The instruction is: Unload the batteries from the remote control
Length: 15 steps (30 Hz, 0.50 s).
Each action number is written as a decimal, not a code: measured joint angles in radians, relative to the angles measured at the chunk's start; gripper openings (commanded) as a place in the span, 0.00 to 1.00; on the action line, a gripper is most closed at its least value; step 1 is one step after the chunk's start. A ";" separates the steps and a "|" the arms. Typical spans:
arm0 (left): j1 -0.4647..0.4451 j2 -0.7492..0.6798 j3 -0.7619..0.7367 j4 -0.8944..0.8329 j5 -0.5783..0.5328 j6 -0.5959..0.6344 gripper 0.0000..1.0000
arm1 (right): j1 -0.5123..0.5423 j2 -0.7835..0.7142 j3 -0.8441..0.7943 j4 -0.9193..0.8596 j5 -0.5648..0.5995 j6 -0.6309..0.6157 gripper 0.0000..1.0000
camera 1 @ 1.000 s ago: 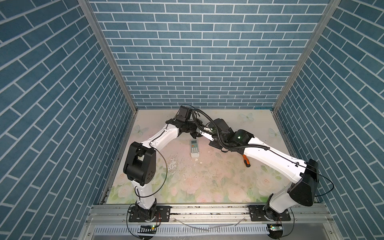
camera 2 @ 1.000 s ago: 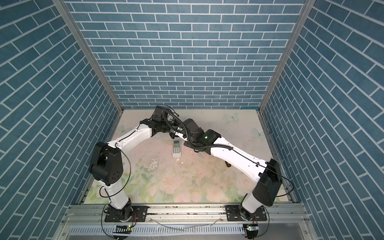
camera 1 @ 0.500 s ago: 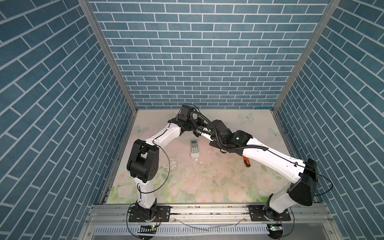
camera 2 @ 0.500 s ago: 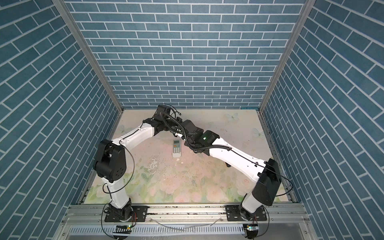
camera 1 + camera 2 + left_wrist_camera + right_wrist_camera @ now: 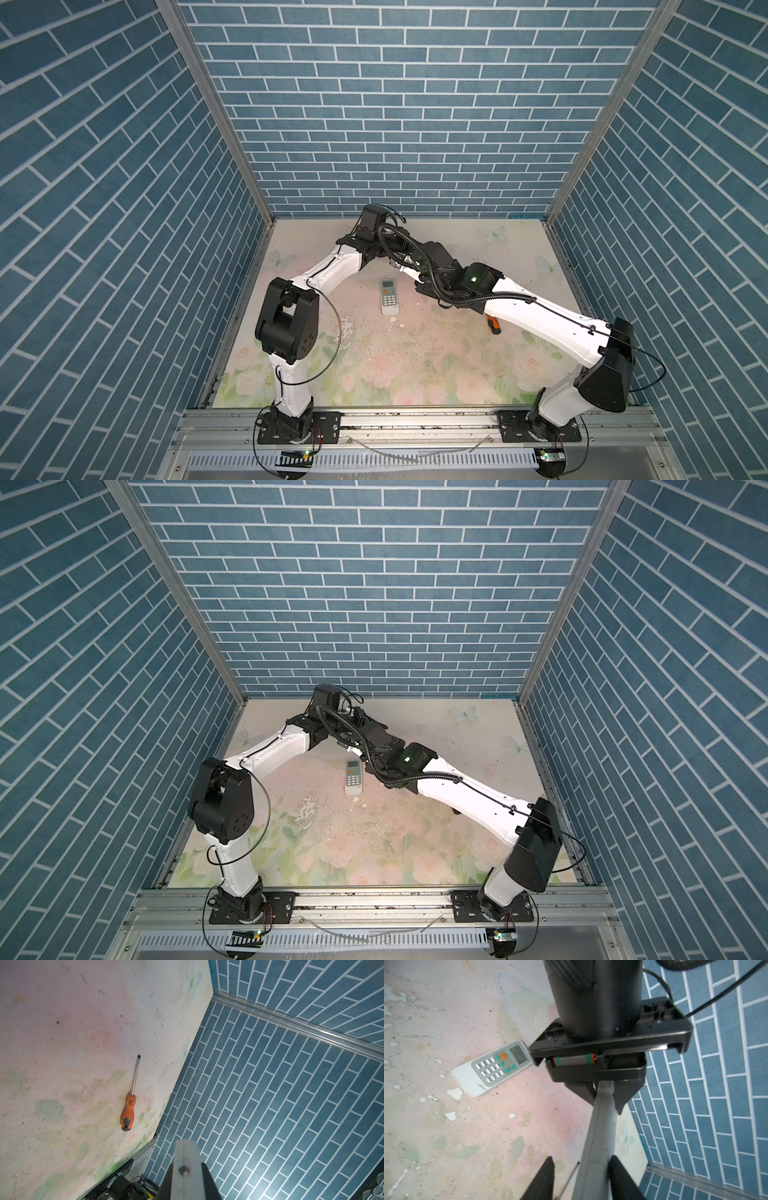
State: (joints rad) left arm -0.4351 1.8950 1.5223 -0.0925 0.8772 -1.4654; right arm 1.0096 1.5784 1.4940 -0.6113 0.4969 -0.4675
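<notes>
The white remote control [image 5: 390,296] [image 5: 354,776] [image 5: 492,1068] lies flat on the flowered table with its buttons up. The batteries are hidden. Both grippers hang close together above the table, just behind the remote. My left gripper [image 5: 185,1144] is closed on a long pale object. In the right wrist view its black housing [image 5: 612,1043] fills the upper middle. The pale object runs from there down between the dark jaws of my right gripper [image 5: 581,1157]. Those jaws stand apart, with a gap on one side of the pale object. I cannot tell whether they touch.
An orange-and-black-handled screwdriver [image 5: 129,1103] [image 5: 493,325] lies on the table to the right, partly under the right forearm in both top views. Small white flakes [image 5: 454,1093] are scattered in front of the remote. Blue brick walls enclose three sides. A metal rail [image 5: 415,419] runs along the front.
The left wrist has shifted a little up and back, and the right gripper has hardly moved. The remote has not moved.
</notes>
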 measured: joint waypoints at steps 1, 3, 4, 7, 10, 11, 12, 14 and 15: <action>0.001 0.000 0.002 0.005 -0.002 0.004 0.00 | 0.002 0.000 0.000 0.000 0.000 0.000 0.57; 0.003 0.001 0.006 0.018 -0.006 0.015 0.00 | 0.006 0.000 0.001 0.001 0.003 0.000 0.61; 0.003 0.002 0.009 0.023 -0.008 0.017 0.00 | 0.006 0.000 0.001 0.002 0.005 0.000 0.62; 0.003 0.002 0.011 0.045 -0.016 0.022 0.00 | 0.008 0.000 0.001 0.006 0.011 0.001 0.68; 0.004 0.002 0.011 0.069 -0.023 0.022 0.00 | 0.011 0.000 0.001 0.006 0.016 0.006 0.75; 0.005 0.002 0.011 0.078 -0.026 0.022 0.00 | 0.011 0.000 0.001 0.006 0.018 0.010 0.78; 0.006 0.002 0.010 0.090 -0.029 0.021 0.00 | 0.013 0.000 0.001 0.008 0.020 0.015 0.80; 0.010 0.002 0.006 0.118 -0.035 0.018 0.00 | 0.014 -0.003 0.001 0.011 0.020 0.021 0.83; 0.011 0.002 0.001 0.138 -0.039 0.013 0.00 | 0.015 -0.008 0.001 0.010 0.019 0.025 0.84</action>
State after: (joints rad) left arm -0.4236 1.8969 1.5230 0.0456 0.8383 -1.4525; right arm 1.0248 1.5707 1.4948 -0.6010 0.5156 -0.4427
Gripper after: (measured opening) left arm 0.192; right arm 0.823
